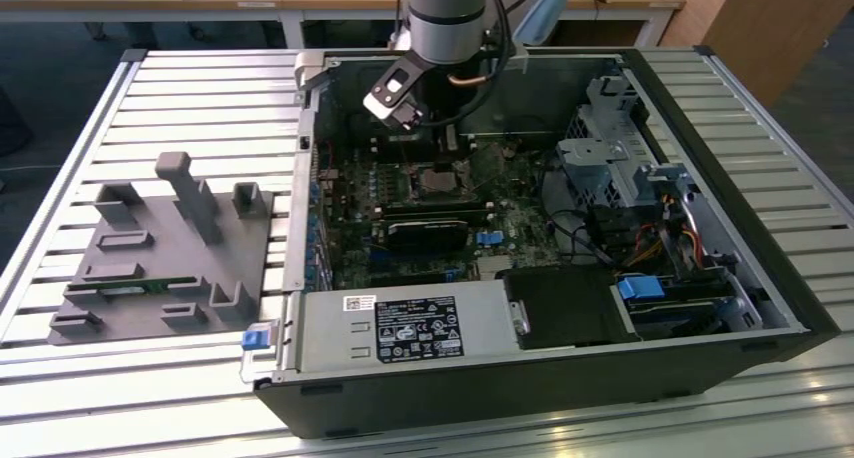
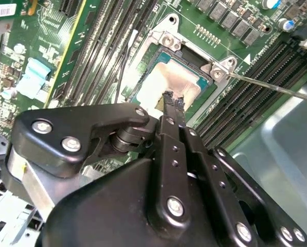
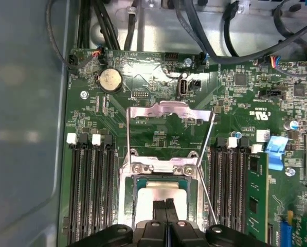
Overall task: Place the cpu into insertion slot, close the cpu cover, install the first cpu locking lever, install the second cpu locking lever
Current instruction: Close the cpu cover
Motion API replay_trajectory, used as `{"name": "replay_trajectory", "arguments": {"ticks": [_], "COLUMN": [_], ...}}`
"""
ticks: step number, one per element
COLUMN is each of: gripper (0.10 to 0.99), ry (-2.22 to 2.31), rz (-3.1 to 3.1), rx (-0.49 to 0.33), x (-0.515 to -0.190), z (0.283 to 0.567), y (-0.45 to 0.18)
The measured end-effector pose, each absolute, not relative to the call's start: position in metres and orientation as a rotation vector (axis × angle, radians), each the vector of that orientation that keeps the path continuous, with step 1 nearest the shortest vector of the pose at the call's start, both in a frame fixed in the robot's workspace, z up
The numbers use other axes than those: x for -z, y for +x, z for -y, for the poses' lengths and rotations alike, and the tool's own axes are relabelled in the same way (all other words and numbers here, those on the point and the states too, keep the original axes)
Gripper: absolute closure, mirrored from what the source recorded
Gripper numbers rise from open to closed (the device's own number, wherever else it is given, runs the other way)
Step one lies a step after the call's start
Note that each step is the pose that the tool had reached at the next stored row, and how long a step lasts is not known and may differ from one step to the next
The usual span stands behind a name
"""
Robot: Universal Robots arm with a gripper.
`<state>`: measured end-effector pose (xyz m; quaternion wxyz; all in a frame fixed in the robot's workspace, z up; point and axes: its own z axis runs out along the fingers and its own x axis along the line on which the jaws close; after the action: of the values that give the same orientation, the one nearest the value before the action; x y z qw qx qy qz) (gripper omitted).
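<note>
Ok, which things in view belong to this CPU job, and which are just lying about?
Job:
- cpu, sitting in the socket
- cover, raised open
- lever, swung out
- gripper, jaws shut over the cpu

Lying about:
- grey tray beside the case
- coin battery
- power supply

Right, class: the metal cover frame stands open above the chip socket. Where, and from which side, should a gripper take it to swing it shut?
Probably by the cover's free cross-bar, the edge farthest from its screwed hinge, coming from above. That bar is thin, flat, raised off the board and has open space around it.
</note>
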<state>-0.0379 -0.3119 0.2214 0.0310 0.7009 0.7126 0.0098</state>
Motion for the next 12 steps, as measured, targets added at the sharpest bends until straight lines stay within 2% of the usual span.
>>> {"name": "replay_trajectory", "arguments": {"ticks": [5,12], "gripper": [0.976,0.976], "ry": [2.160,2.160], "rz": [-2.196,-2.196], "rx": [-0.030,-0.030], "x": [-0.234,-0.235], "z": [0.312,0.318], "y": [-0.038,-0.038]}}
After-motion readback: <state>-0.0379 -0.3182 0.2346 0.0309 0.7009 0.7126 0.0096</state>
